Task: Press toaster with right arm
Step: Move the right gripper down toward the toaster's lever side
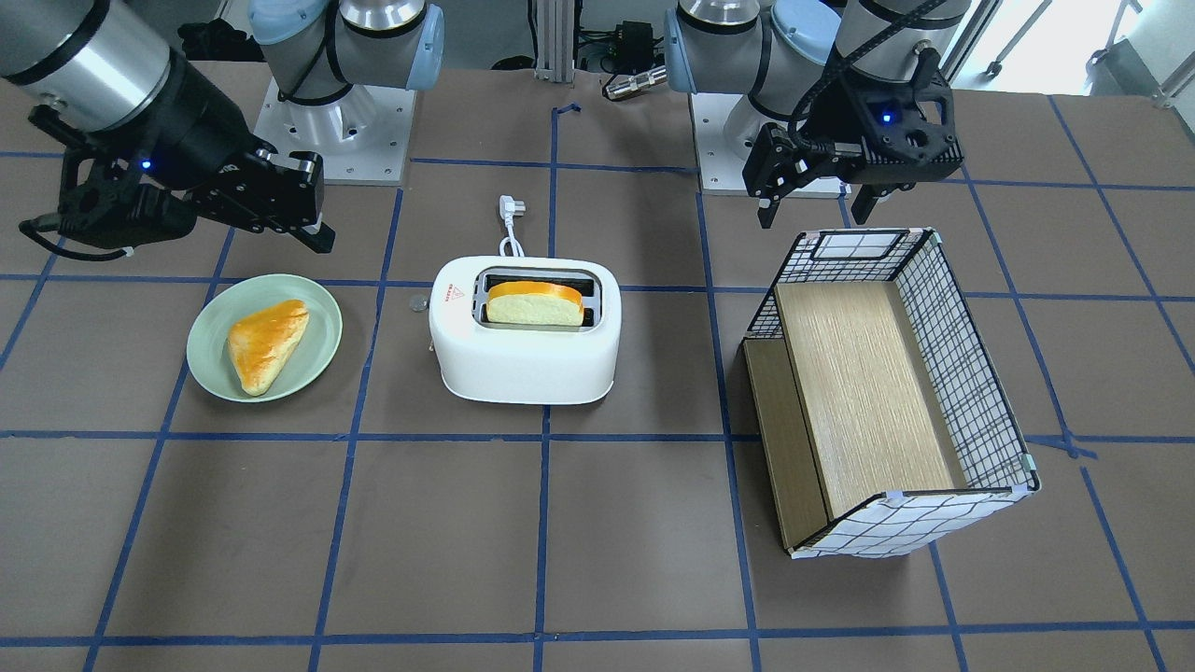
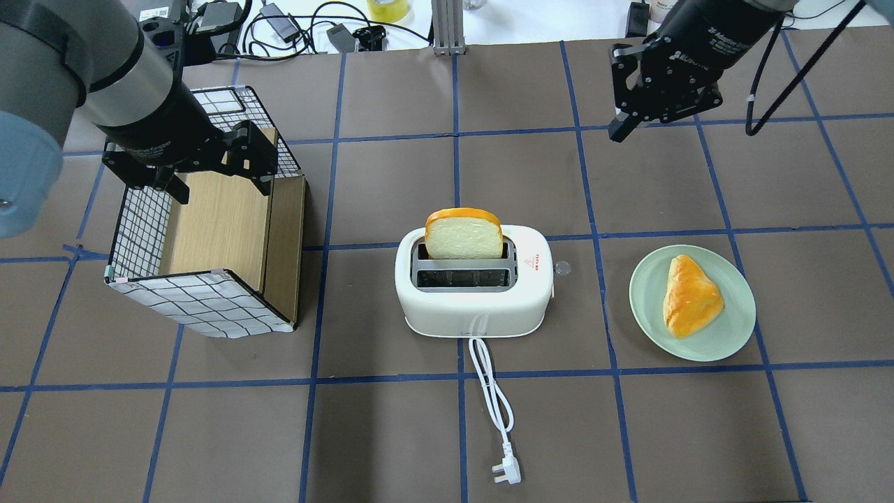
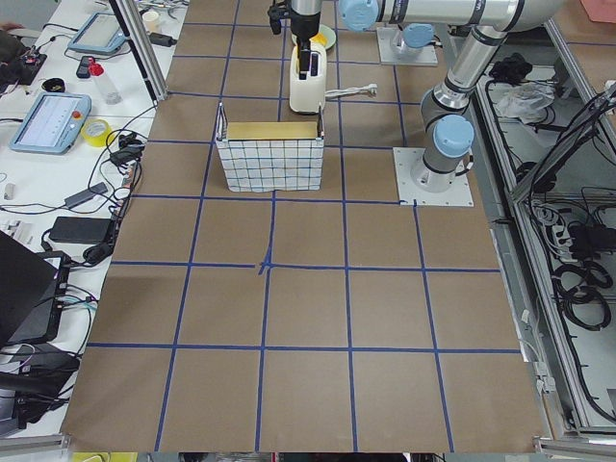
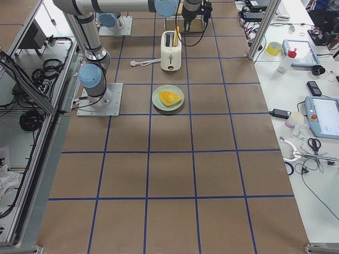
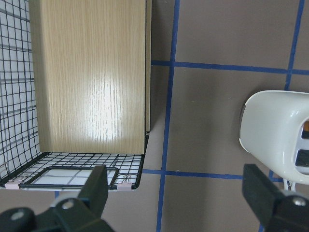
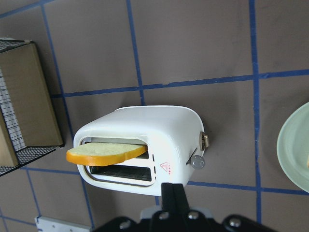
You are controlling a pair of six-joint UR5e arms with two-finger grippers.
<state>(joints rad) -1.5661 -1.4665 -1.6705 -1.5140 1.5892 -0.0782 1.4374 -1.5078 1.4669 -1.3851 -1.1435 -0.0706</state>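
The white toaster (image 2: 475, 300) stands mid-table with a bread slice (image 2: 464, 235) upright in one slot. It also shows in the front view (image 1: 523, 355) and the right wrist view (image 6: 159, 130), where its small side lever (image 6: 205, 141) is up. My right gripper (image 2: 619, 131) is shut and empty. It hovers above the table, far behind and to the right of the toaster, apart from it. It also shows in the front view (image 1: 319, 241). My left gripper (image 2: 218, 183) is open and empty above the basket (image 2: 202, 300).
A green plate (image 2: 740, 328) with a pastry (image 2: 690, 295) lies right of the toaster. The toaster's white cord and plug (image 2: 506, 474) trail toward the robot. The checked wire basket with its wooden insert lies on its side at the left.
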